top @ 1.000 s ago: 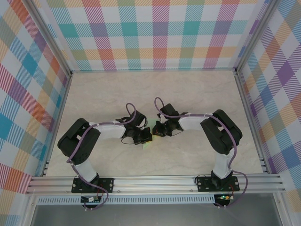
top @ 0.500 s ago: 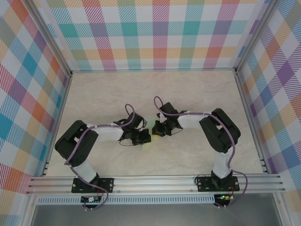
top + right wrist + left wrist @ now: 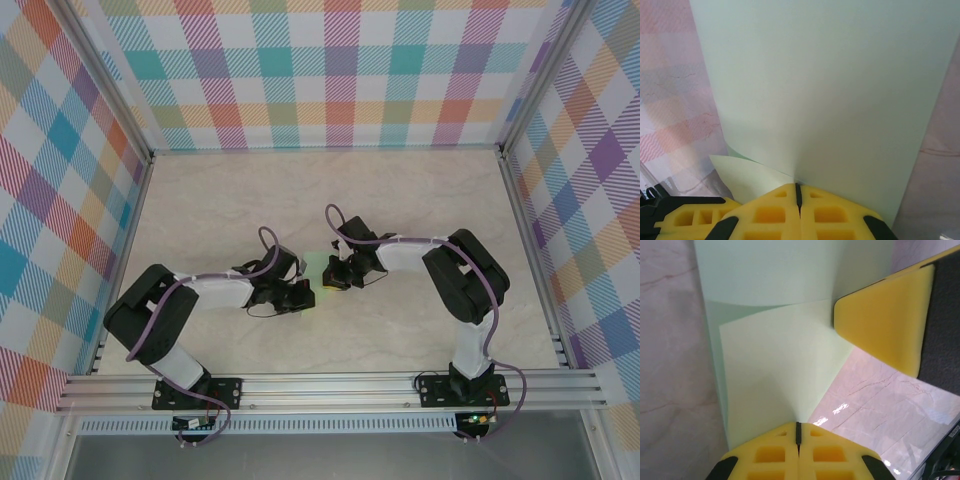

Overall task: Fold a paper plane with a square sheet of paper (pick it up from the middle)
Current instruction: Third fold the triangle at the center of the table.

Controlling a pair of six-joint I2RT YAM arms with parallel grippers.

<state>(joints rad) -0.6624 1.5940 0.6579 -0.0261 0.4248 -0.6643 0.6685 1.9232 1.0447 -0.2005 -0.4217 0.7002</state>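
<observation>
- Two arms are seen reaching inward, their grippers brought almost nose to nose around the middle of the tabletop (image 3: 420, 200), a little nearer its front edge than its back edge.
- On the left, the left gripper (image 3: 798, 427) is seen shut tight, yellow pads pressed together, and an edge of the square sheet of paper (image 3: 775, 365) is pinched between them.
- From the left wrist, the pale green sheet is shown running away from the pads, one lighter layer folded over another, with a soft curve across the far part.
- Between the two grippers, a small sliver of green is caught from above, just beside both sets of fingers.
- On the right, the right gripper (image 3: 798, 187) is likewise closed, pads meeting on the sheet's edge, the paper spreading broad and smooth ahead of it.
- One of its yellow fingers (image 3: 880, 325) is spotted from the left wrist, at the sheet's right-hand edge.
- Whether the sheet rests on the tabletop or is held clear cannot be told.
</observation>
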